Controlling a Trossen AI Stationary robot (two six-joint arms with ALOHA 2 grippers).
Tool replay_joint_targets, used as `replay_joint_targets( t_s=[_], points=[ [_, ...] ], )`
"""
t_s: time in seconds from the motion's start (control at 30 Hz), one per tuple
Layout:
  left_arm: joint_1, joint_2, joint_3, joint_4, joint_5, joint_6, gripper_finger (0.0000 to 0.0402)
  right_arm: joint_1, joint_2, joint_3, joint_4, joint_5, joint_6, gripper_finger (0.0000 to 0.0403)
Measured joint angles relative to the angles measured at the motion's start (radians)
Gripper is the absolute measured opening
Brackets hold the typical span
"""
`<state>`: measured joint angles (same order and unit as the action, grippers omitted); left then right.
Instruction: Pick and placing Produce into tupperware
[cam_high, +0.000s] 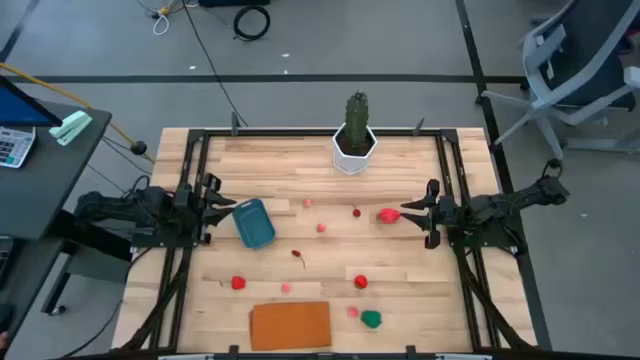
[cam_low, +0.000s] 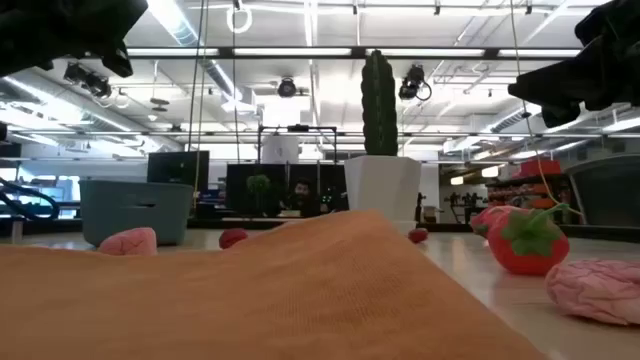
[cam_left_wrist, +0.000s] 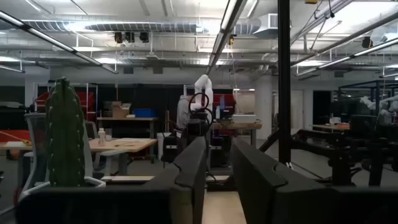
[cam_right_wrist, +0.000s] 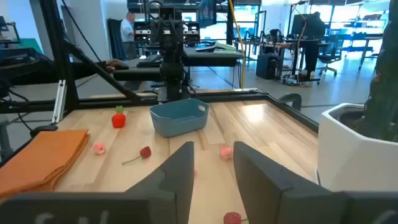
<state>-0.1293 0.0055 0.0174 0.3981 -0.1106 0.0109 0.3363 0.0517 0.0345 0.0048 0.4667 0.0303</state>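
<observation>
Both arms are basically all dark, black-ish matte housings with chunky, angular joint sections, kinda lumpy seen from the overhead cam. The left arm (cam_high: 140, 212) sits around 9 o'clock on the table, the right arm (cam_high: 500, 212) around 3 o'clock. Each one ends in a two-finger gripper, left gripper (cam_high: 228, 206) and right gripper (cam_high: 408, 209), same dark finish as the rest. Up close the fingers (cam_right_wrist: 180, 171) are flat, blocky slabs with squared edges and a slight sheen, tapering a bit toward the tips. The left arm's fingers (cam_left_wrist: 189, 171) look identical. Can't make out any markings or screws.
</observation>
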Motion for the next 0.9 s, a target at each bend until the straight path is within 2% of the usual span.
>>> replay_joint_targets(
  t_s=[0.9],
  points=[
    [0.0, 0.0, 0.0, 0.0, 0.0, 0.0, 0.0091, 0.0, 0.0, 0.0, 0.0, 0.0, 0.0, 0.012]
  ],
)
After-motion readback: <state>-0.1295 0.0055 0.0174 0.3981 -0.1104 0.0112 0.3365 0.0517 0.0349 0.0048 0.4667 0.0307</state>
